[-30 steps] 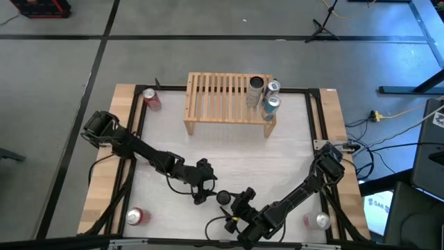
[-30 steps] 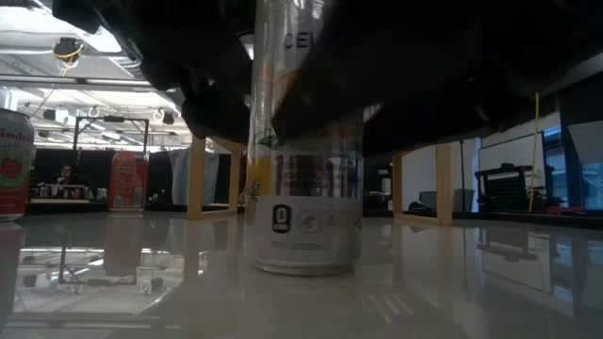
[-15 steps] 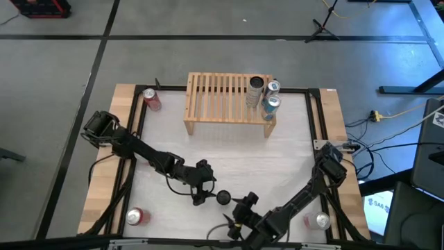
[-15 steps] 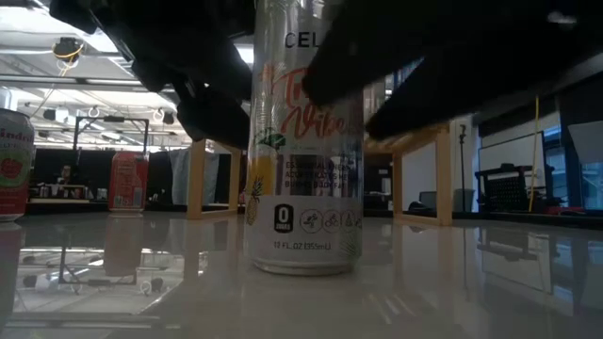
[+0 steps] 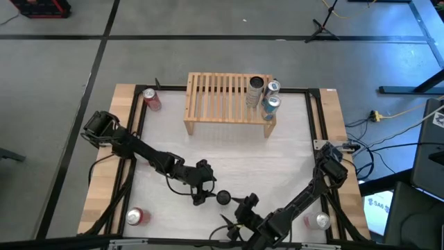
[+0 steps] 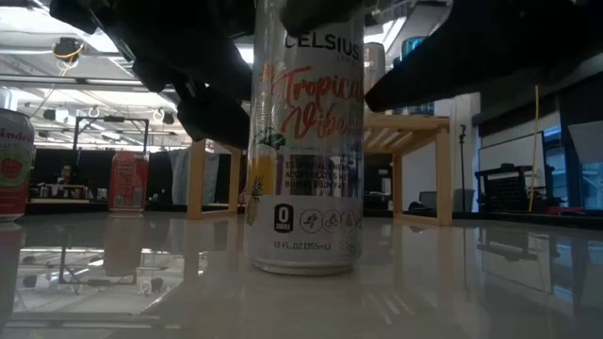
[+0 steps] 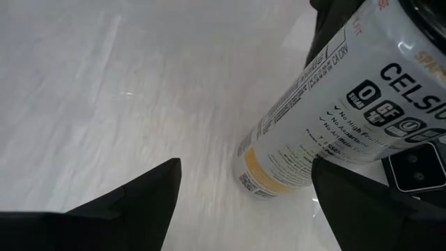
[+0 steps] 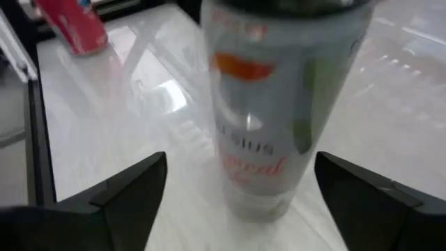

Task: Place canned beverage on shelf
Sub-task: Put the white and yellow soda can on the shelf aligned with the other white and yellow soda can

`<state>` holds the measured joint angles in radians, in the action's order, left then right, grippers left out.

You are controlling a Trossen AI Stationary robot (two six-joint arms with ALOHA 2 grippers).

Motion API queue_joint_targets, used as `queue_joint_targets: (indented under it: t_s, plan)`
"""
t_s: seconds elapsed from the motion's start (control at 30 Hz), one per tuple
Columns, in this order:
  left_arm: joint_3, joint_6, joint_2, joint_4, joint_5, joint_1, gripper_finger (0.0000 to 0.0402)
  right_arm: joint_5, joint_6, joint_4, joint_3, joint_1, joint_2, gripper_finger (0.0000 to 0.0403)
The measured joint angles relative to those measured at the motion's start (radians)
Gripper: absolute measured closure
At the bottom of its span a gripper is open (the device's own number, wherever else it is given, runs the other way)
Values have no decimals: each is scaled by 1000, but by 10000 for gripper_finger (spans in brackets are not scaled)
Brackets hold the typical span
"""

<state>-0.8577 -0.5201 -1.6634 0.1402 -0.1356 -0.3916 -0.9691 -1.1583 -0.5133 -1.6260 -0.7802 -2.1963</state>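
A white can with a tropical print (image 5: pixel 223 197) stands upright on its base on the white table, near the front edge; it also fills the low view (image 6: pixel 303 151). My left gripper (image 5: pixel 207 191) is open just left of it, with the can's base ahead of its fingers (image 7: pixel 247 166). My right gripper (image 5: pixel 240 208) is open on the can's near right side, and the can (image 8: pixel 279 111) stands ahead of its spread fingers without touching them. The wooden shelf (image 5: pixel 225 101) stands at the far side with three cans (image 5: pixel 257 90) at its right end.
A red can (image 5: pixel 151 99) stands at the far left corner and another red can (image 5: pixel 135 217) at the near left. A red can (image 5: pixel 319 221) stands at the near right. Bare white table lies between the arms and the shelf.
My right gripper has let go of the white can and drawn back toward the table's near edge, rising a little; in the low view its dark fingers have cleared the can's front. The can stays upright where it was.
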Motion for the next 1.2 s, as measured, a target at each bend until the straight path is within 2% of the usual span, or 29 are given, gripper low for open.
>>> queue_joint_targets:
  t_s: [0.17, 0.37, 0.57, 0.9, 1.07, 1.2]
  plan:
    - [0, 0, 0, 2, 0, 0, 83, 78, -32, 15, 0, 11, 0, 6]
    - [0, -1, 0, 3, 0, 1, 83, 129, -42, 45, 0, 22, 0, 19]
    - [0, -3, 0, 5, -1, 1, 83, 39, -52, 30, 0, 29, -2, 32]
    - [0, -27, 0, 37, 38, 1, 83, -5, -48, 47, 1, 90, -47, 55]
    - [0, -27, 0, 36, 73, -3, 83, -41, -36, 39, 1, 96, -47, 89]
    - [0, -22, 7, 13, 83, -2, 83, -32, -33, 38, 1, 95, -47, 158]
